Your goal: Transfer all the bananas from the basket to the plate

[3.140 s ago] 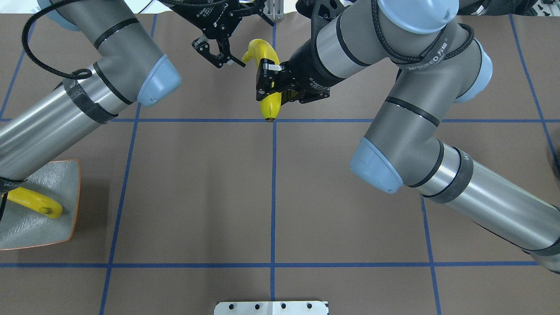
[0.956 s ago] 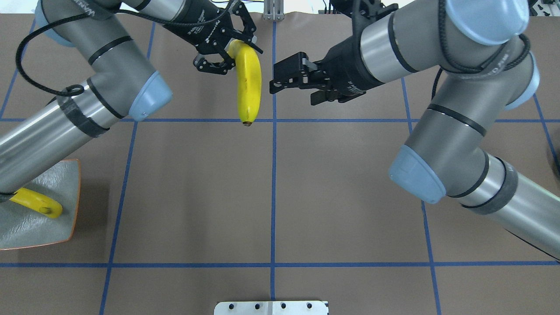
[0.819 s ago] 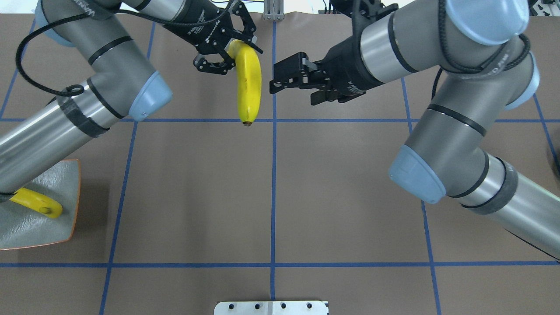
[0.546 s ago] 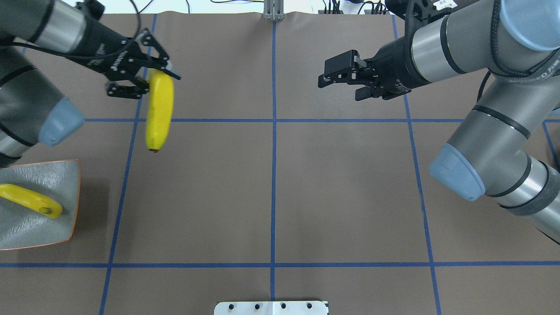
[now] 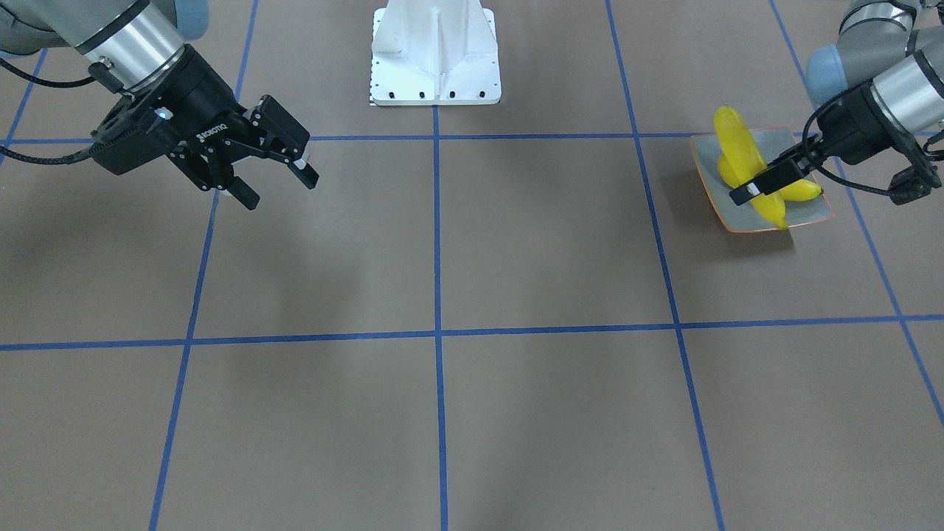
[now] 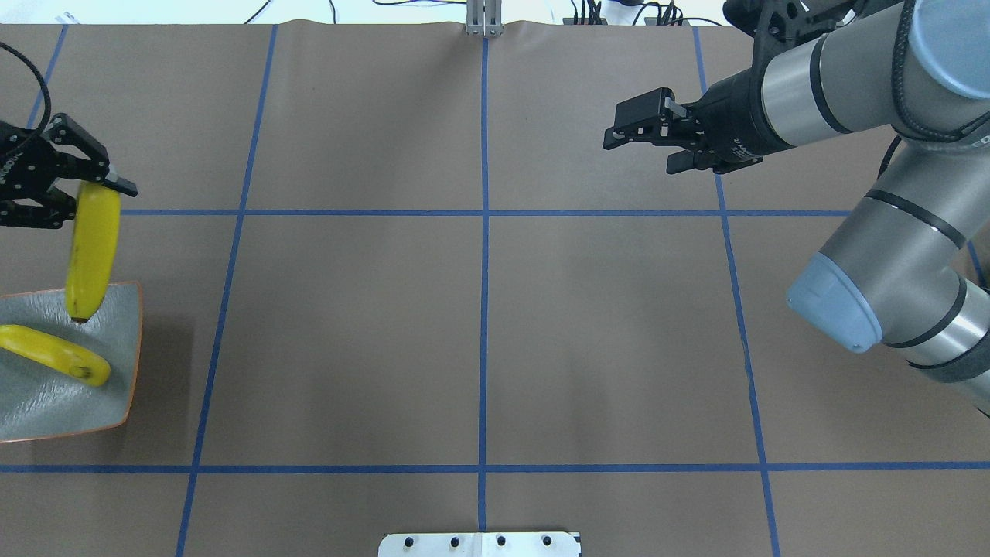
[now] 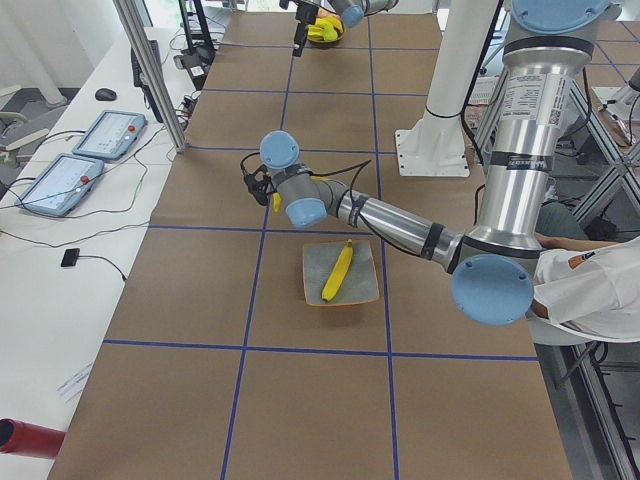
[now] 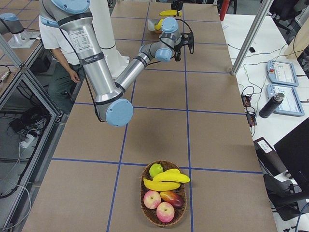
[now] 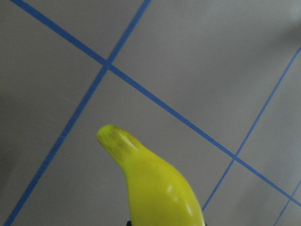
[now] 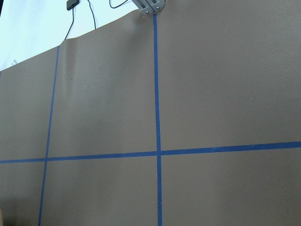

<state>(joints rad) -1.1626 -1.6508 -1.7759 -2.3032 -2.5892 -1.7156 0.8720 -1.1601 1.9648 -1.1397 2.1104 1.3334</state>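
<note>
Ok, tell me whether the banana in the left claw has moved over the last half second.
Yes. The held banana has crossed the blue tape line toward the overhead view's left, and its tip now hangs over the plate's corner.

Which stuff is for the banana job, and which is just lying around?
For the job: held banana, plate, plate banana, basket, basket bananas.
Lying about: apples, bottle, tablets.

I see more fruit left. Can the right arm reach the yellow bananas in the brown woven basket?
Probably yes: the right arm's fingers are open and empty, nothing stands between, and the yellow bananas lie on top in the brown woven basket.
</note>
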